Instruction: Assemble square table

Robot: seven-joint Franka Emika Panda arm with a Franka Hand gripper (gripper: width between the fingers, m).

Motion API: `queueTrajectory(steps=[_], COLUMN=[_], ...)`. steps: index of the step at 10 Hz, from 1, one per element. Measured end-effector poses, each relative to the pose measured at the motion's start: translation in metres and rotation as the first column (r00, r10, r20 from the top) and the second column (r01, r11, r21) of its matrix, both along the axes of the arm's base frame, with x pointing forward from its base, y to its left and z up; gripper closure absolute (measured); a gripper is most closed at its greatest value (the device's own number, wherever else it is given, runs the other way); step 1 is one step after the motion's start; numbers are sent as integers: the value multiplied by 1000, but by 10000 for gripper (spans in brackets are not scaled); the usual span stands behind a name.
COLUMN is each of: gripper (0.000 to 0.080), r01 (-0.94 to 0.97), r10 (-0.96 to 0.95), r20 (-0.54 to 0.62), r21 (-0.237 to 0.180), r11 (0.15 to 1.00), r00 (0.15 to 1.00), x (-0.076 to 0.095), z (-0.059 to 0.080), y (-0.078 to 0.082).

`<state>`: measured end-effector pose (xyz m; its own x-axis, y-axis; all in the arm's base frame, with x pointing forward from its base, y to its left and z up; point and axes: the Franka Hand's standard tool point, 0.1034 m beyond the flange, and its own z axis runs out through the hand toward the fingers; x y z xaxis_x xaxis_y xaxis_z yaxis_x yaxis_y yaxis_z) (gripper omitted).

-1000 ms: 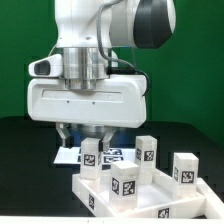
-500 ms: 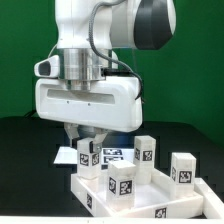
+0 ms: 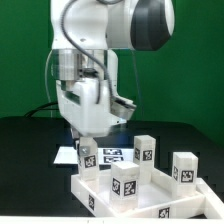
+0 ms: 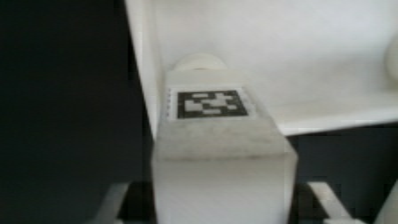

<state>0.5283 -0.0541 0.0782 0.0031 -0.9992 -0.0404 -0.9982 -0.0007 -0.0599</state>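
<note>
place: lab | cues: green backdrop (image 3: 20, 60), marker board (image 3: 110, 154), black table (image 3: 30, 170)

I logged four white block legs (image 3: 147, 150), each bearing a black-and-white square marker tag (image 4: 212, 104); white rimmed tabletop (image 3: 160, 192); black table (image 3: 25, 160); green backdrop (image 3: 190, 75).

Bright even light, dark table, low resolution — wrist view soft, blurred up close

The exterior view looked level and close at the arm (image 3: 95, 60) and tabletop (image 3: 150, 196), while the wrist view peered down one leg (image 4: 217, 140), which both views shared.
</note>
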Motion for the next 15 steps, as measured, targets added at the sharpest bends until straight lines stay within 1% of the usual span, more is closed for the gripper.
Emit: queueTrajectory(steps=[1,2,5,6,7,8,9,10,11,12,13,14,15], gripper=[514,514,514,514,514,514,459,459,270,188,188,157,152], r01=[87,109,299,432,490,446,414,305,99,-82,-118,-195,-263], r10=[-87,-109,-299,-432,-490,-447,-414,-305,-99,82,118,195,263], r20=[10,7,-2,-8,-10,-5,-4,0,10,10,12,13,14], r21=[8,9,31,60,74,70,67,51,13,-11,-11,-18,-23], r11=[996,994,954,900,869,892,908,951,995,997,993,981,965], r00=[996,994,954,902,871,895,910,952,995,997,993,981,965], x=[-2,-2,-2,-3,-4,-4,-4,-2,1,2,1,1,1], z=[1,0,0,-1,-1,-1,-2,0,2,2,1,1,1], y=[5,3,2,-1,-1,-1,-1,2,9,16,15,15,15])
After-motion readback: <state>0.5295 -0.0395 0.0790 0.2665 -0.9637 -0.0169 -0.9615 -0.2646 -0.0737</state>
